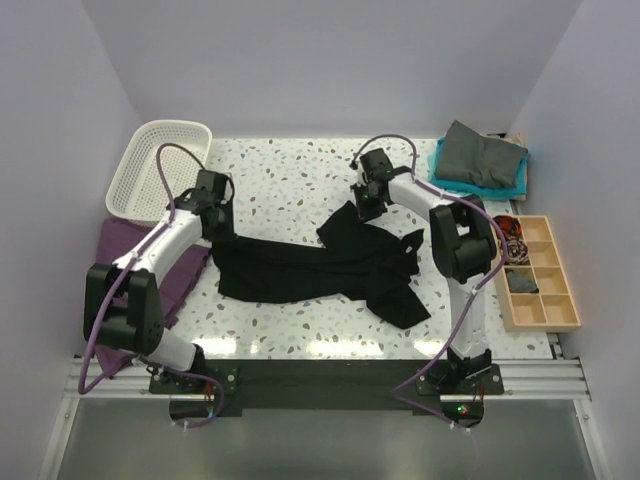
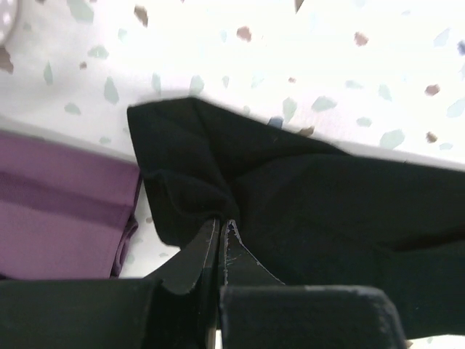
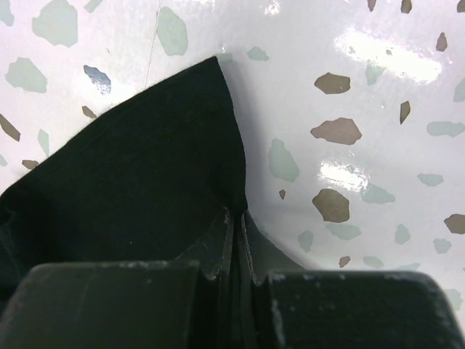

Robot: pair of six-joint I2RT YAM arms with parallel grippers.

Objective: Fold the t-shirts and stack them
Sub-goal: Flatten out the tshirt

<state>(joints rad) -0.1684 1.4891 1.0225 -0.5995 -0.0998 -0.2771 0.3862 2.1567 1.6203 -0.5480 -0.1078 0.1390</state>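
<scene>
You have the black tee (image 1: 320, 265) in both grippers. It lies bunched on the table (image 1: 290, 180), right of the basket (image 1: 150, 170) and nearer the arm bases than the basket is.

The left gripper (image 2: 221, 227) is pinched together on a gathered fold at the tee's end closest to the basket, just beside the purple cloth (image 2: 58, 218). The right gripper (image 3: 237, 217) works the end farther from the basket. Its fingers are closed on the tee's edge below a pointed corner, though the bite looks thin.

The grey tee (image 1: 482, 152) sits folded on the teal tee (image 1: 452, 186), well to the right of the basket along the same far edge. So, as I read it, this is the last shirt, and you are at the spreading step, with no fold made yet.

Next you need a joint lift and a pull apart, one end toward the basket and the other away from it, to draw out the twist. Keep the pull gentle, since the right hold may slip. Then lay the tee flat before folding.
</scene>
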